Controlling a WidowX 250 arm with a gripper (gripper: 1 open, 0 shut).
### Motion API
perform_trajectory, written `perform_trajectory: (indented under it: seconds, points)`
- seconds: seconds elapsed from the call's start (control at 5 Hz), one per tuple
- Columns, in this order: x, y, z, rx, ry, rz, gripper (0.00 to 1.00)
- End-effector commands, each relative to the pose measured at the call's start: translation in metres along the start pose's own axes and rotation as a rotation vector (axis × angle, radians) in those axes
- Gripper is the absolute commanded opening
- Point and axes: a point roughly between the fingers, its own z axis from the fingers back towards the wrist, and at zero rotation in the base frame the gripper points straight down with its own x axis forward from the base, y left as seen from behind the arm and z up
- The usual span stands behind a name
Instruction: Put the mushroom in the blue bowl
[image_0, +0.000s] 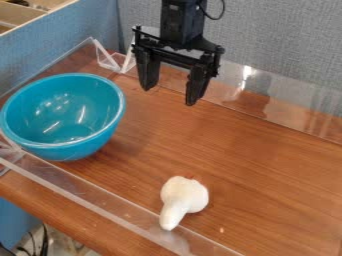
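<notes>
Mushroom (182, 200) on its side, stem toward near edge | jaws spread, empty | blue bowl (62, 116) left

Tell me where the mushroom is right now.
The mushroom lies on the wooden table near the picture's front edge, right of the blue bowl, apart from it.

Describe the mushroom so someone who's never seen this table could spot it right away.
Start at the wooden table and find the big blue bowl on its left. The mushroom lies near the front edge, right of the bowl. It is small, cream-white and lying on its side, the only pale loose object there.
</notes>
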Motion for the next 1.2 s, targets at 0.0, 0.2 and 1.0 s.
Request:
perform_trajectory:
  seconds: [0.0,0.2,1.0]
  points:
    - [-0.012,-0.012,-0.007,0.001,0.001,-0.098,1.0]
    - [-0.023,-0.033,-0.009,-0.001,0.007,-0.204,1.0]
    - [-0.059,-0.033,-0.047,-0.014,0.017,-0.503,1.0]
